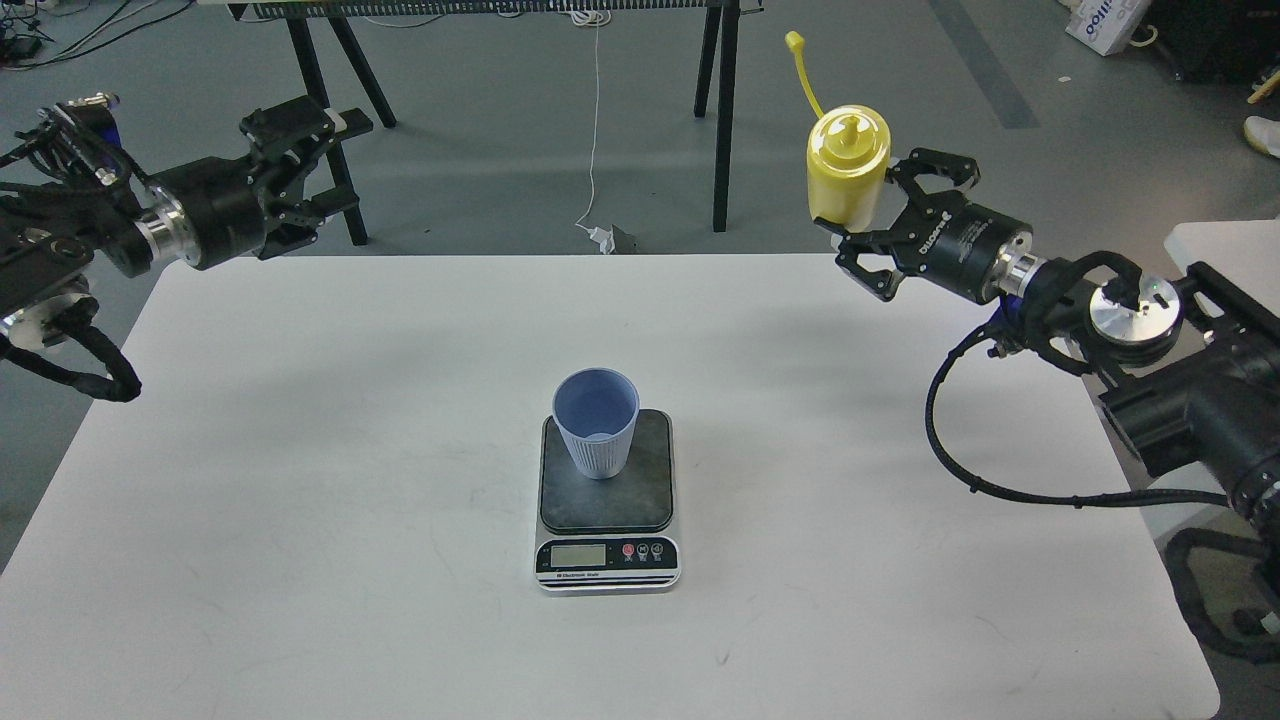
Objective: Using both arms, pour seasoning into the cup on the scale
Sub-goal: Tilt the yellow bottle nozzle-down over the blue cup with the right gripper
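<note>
Right gripper clamps the upright seasoning bottle above the tabletop's far right. Left gripper empty, parted. Cup on scale. Carry step; next: bring nozzle over cup, tip.

This is a lab or robotics test space, not a home or a kitchen. My white table stands on a bare grey floor of the workshop kind, with a darker strip running across it at the far right. Beyond the table I see the black splayed legs of a trestle bench, and a white cable hangs down from it to a plug lying on the floor. More loose cables trail at the top left corner. A printed cardboard box sits on the floor at the top right.
</note>
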Robot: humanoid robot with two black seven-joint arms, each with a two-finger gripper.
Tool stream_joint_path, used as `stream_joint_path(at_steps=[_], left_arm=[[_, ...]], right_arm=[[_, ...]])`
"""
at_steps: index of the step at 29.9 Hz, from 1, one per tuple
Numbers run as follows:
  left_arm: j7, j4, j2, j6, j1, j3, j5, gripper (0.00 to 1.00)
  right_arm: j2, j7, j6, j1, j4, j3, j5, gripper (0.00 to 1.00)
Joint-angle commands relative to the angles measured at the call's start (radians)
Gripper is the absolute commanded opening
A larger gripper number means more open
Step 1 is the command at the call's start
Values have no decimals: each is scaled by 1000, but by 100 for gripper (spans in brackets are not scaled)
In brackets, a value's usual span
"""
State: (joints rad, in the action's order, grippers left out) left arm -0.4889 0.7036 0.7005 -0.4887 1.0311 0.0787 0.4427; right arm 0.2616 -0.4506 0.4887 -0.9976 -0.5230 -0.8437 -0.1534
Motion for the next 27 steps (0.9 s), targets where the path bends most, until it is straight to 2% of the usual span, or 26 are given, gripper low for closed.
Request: stream_joint_path(at_steps=[1, 4, 6, 11, 15, 23, 27], left_arm=[[0, -58, -6, 0, -101, 107, -139, 100], [0, -98, -27, 0, -192, 183, -193, 100], [0, -98, -38, 0, -227, 223, -203, 100], [0, -98, -41, 0, -313, 305, -252, 100], [0, -96, -44, 0, -332, 320, -254, 100], [0, -96, -44, 0, -347, 325, -254, 100], [0, -96, -44, 0, -353, 325, -254, 100]], right_arm=[[-73, 76, -33, -117, -2, 50, 260, 2], [-129, 151, -93, -177, -14, 110, 466, 2], [-153, 182, -137, -193, -52, 149, 579, 2], [-160, 217, -248, -194, -213, 225, 863, 2], [-185, 219, -269, -196, -279, 261, 1069, 2], [-249, 251, -271, -196, -296, 343, 1311, 2], [-262, 286, -329, -194, -299, 409, 1351, 2]])
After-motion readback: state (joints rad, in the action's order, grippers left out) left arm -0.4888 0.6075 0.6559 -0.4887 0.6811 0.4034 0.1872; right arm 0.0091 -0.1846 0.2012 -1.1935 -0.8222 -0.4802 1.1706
